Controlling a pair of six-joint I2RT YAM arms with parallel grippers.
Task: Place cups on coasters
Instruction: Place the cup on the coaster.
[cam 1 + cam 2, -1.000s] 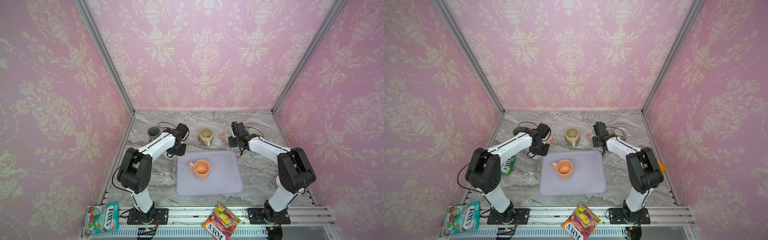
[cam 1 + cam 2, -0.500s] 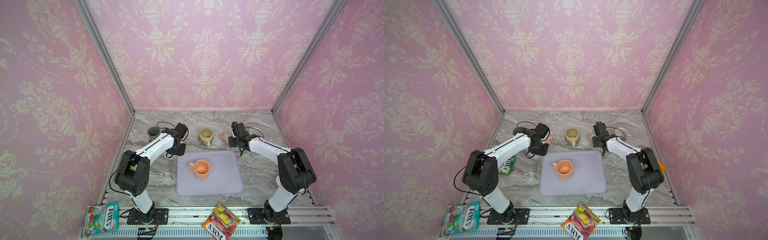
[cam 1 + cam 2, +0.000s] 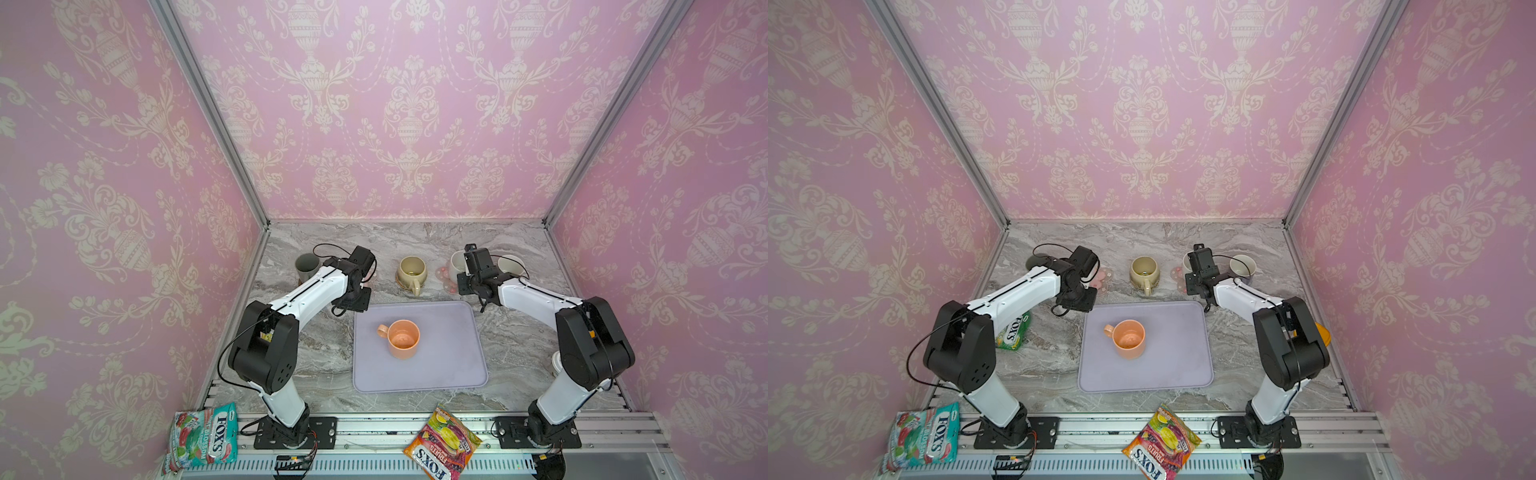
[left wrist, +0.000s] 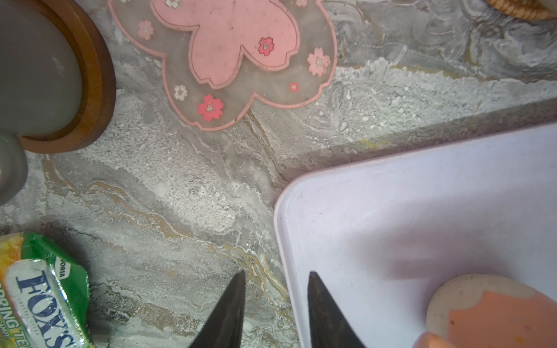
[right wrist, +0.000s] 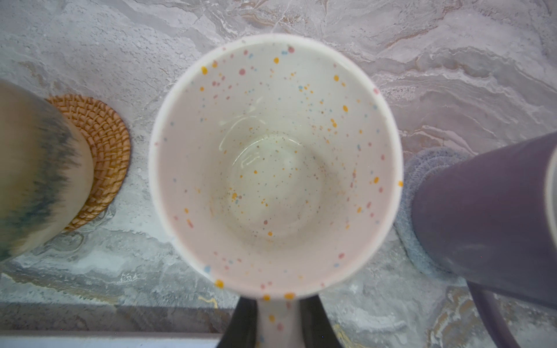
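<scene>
The right claw [image 5: 278, 304] has just pinched tight on the handle of the speckled mug [image 5: 275, 162], centre frame in its wrist view (a pink-flower coaster [image 3: 443, 275] peeks out beside it in a top view). It can probably now be seated there. The left claw [image 4: 275, 277] hangs spread, empty. 1 peach mug [image 3: 402, 338] sits mid-frame on the tray [image 3: 449, 370].

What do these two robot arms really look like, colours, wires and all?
The left arm and right arm match. Each has smooth white tubular links between chunky black joint housings and is bolted to a black base plate. Thin black cables loop outside them. The left tool and right tool each end in two dark fingers. No markings are legible.
</scene>
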